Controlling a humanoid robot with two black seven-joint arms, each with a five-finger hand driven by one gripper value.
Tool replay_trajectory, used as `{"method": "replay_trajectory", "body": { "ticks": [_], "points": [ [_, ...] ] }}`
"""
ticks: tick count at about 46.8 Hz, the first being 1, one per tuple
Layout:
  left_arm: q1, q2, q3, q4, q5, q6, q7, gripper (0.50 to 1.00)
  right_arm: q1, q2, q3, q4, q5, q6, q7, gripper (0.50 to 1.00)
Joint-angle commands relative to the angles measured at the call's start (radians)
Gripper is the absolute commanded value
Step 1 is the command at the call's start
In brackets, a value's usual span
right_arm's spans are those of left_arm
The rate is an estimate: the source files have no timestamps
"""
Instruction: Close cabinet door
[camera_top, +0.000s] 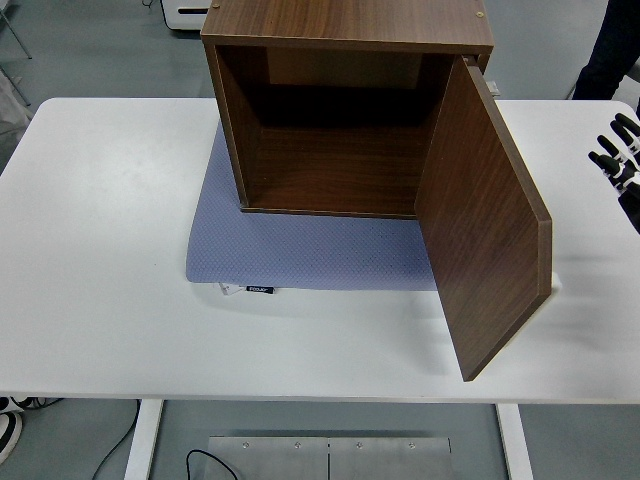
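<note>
1. On the white table (100, 250), under the cabinet and reaching out to its left and front, lies one blue-grey mat (300, 255).
2. One dark wooden cabinet (340, 110) stands on the mat at the table's far middle, its front open and its inside bare.
3. One door (485, 225), hinged on the cabinet's right side, swings wide open toward the table's near edge.
4. One robot hand, the right hand (618, 160), shows right of the cabinet, well apart from the door, fingers spread, holding nothing.
</note>
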Motion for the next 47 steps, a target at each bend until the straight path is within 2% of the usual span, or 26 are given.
{"method": "replay_trajectory", "body": {
  "ticks": [1,47],
  "points": [
    [0.000,0.000,0.000,0.000,0.000,0.000,0.000,1.000,0.000,0.001,0.000,0.000,0.000,0.000,-0.002,1.000],
    [-0.001,0.000,0.000,0.000,0.000,0.000,0.000,1.000,-0.010,-0.006,0.011,0.000,-0.002,0.008,-0.009,1.000]
  ]
}}
